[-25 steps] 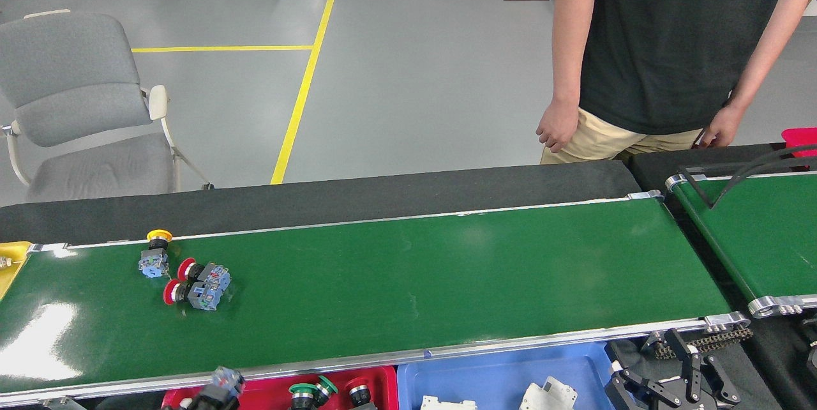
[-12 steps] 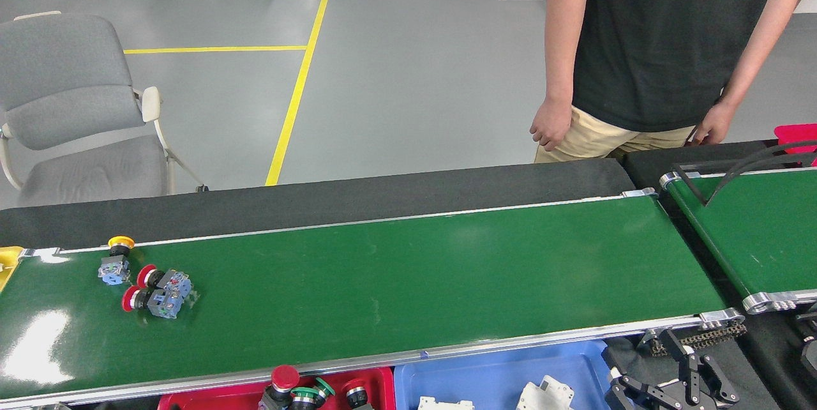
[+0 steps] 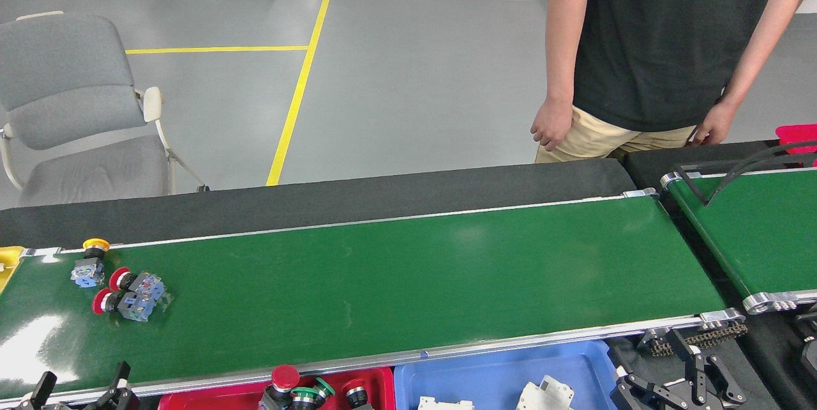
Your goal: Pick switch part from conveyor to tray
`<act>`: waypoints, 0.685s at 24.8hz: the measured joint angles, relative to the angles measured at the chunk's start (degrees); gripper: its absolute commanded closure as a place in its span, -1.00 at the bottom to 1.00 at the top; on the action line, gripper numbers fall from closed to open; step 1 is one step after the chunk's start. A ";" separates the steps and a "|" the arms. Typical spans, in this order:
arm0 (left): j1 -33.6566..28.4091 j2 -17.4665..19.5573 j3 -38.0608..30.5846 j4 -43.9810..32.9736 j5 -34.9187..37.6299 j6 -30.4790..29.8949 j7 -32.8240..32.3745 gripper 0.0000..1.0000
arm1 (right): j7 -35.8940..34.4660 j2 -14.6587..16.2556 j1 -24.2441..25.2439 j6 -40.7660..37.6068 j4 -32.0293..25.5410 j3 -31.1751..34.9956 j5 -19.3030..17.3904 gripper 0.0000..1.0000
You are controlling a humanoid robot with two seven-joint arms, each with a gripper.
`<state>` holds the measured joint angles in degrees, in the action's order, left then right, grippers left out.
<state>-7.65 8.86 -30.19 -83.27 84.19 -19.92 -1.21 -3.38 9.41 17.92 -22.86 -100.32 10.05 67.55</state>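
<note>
- Your left gripper (image 3: 80, 387) shows at the bottom-left edge, just below the near rail of the conveyor (image 3: 396, 282); its two dark fingers stand spread with nothing between them.
- The switch parts sit in a cluster at the far left of the belt: a yellow-capped switch (image 3: 89, 263) near the far rail, and just beside it two red-capped switches (image 3: 127, 295) lying on their sides, touching each other.
- Treat the near red-capped one as your target, since it seems closest to your open fingers. Reach ahead of it rather than at it if the belt is running, and watch the belt's left end.
- Close across the grey-blue block, not the round cap, which would likely roll out of a pinch.
- Come down clear of its twin so you do not drag both.
- The red tray (image 3: 383, 378) just below the near rail already holds red and green buttons; lift over the rail and set down in a free spot.
- Your right gripper (image 3: 686, 391) rests low at the bottom right beside the blue tray (image 3: 479, 372); it is spread.
</note>
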 measured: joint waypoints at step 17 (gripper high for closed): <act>14.04 6.16 0.22 19.72 0.11 2.36 -0.45 -1.00 | 0.26 0.00 0.06 -2.23 0.48 -0.12 -0.33 -1.00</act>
<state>6.39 15.02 -29.97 -63.55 84.30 -17.56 -1.66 -3.12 9.41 17.98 -25.09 -99.84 9.93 67.22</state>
